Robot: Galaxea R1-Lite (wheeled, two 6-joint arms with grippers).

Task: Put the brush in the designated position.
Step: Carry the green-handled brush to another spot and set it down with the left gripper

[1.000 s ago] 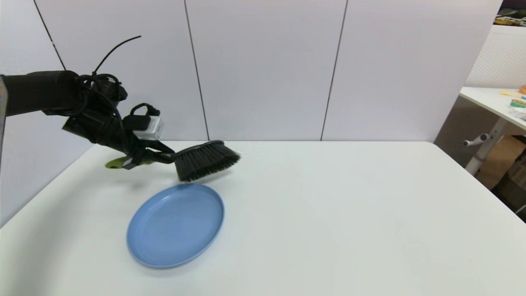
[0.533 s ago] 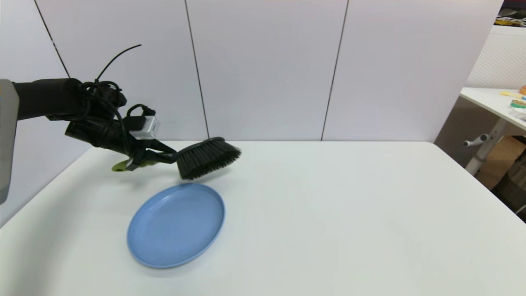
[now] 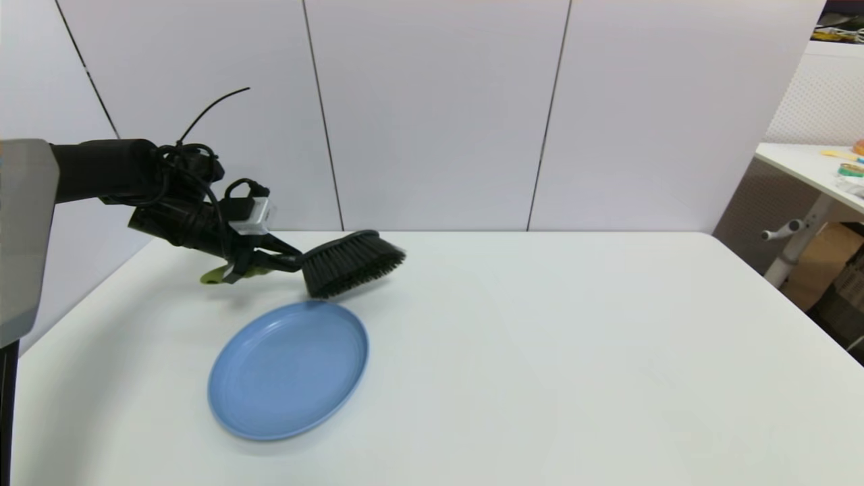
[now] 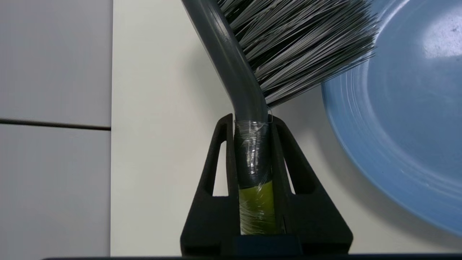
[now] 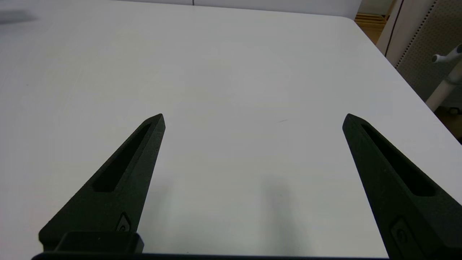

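Left hand [image 3: 273,260] raised, clamped; right hand [image 5: 252,119] spread wide.

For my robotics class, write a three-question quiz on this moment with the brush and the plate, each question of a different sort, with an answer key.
1. True or false: the brush rests flat on the blue plate.
2. Multiple choice: where on the brush does the left gripper clamp? A) the bristles B) the handle, where green meets dark grey C) the far tip of the head
3. Short answer: how do the right gripper's fingers stand, and what lies beneath them?

Key
1. False. The brush is held in the air, beyond the plate's far rim in the head view.
2. B.
3. Spread wide apart, holding nothing, above the bare white table.
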